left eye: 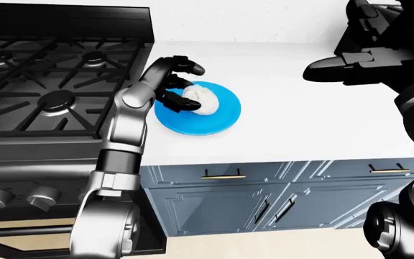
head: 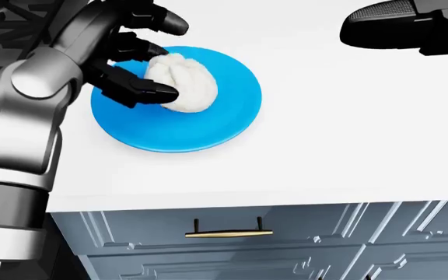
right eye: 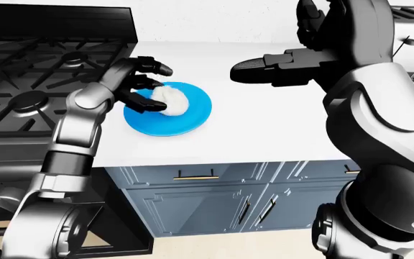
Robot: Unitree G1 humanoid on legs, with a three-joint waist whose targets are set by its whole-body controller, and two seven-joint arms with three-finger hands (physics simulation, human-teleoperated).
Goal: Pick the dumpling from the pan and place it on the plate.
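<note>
The white dumpling (head: 185, 81) lies on the blue plate (head: 224, 116), which stands on the white counter just right of the stove. My left hand (head: 158, 64) reaches in from the left. Its thumb and fingers (head: 150, 90) are spread open at the dumpling's left side, and one finger arches over the plate's top edge. My right hand (right eye: 246, 67) hovers above the counter to the right of the plate, stretched out flat, open and empty. No pan shows in any view.
A black gas stove (left eye: 56, 86) with iron grates fills the left; its knobs (left eye: 41, 197) sit below. The white counter (left eye: 322, 124) runs right from the plate. Blue-grey cabinet doors with brass handles (left eye: 221, 175) lie under the counter edge. A silver appliance (right eye: 412, 38) stands at the top right.
</note>
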